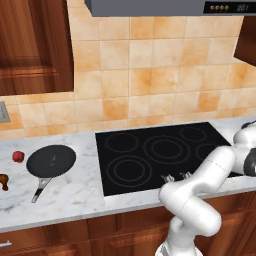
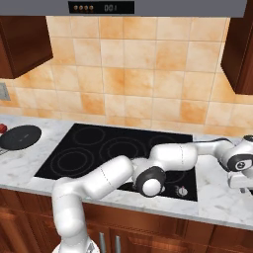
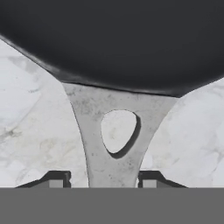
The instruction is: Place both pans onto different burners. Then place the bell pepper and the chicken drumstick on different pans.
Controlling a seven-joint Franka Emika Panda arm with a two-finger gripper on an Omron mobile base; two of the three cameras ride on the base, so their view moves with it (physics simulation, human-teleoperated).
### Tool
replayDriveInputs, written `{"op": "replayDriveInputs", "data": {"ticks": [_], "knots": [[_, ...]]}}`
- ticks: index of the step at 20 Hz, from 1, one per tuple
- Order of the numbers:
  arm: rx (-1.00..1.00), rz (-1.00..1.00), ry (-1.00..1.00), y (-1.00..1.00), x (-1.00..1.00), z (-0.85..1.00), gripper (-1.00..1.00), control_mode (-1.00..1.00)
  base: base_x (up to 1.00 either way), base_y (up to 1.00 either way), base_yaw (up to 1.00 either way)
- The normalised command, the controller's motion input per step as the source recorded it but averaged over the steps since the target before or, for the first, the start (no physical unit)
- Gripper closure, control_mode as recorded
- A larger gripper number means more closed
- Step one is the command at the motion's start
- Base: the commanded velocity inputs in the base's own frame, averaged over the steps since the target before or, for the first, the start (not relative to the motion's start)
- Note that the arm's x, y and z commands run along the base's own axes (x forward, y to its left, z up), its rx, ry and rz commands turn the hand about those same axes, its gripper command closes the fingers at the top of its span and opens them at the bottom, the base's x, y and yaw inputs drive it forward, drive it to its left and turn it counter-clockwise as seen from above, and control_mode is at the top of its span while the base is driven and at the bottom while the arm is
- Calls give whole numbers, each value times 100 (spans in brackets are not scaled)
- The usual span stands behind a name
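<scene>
Hand view: gripper (image 3: 103, 180) fingertips hover over a frying pan's silver handle (image 3: 110, 144) on the marble counter (image 3: 26, 131); pan rim cut off at top. Other pan (image 1: 51, 161) sits left of the cooktop (image 1: 165, 152).

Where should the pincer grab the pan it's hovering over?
On the flat silver handle neck, just below where it meets the pan. Come from above with one finger each side; the neck is narrow there and lies flat on the counter.

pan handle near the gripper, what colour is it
Silver-grey where the handle meets the black pan; clearest in the hand view.
</scene>
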Motion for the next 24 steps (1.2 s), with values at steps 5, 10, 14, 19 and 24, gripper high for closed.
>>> {"op": "replayDriveInputs", "data": {"ticks": [5, 10, 14, 19, 24], "knots": [[4, 0, 3, -4, 0, -3, 100, -100, 0, 0, 0], [0, 0, 0, 3, 0, 5, 100, -100, 0, 0, 0], [0, 0, 0, 26, -14, 9, 100, -100, 0, 0, 0], [0, 0, 0, 42, -23, 3, 100, -100, 0, 0, 0], [0, 0, 0, 49, -58, -2, 100, -100, 0, 0, 0]]}}
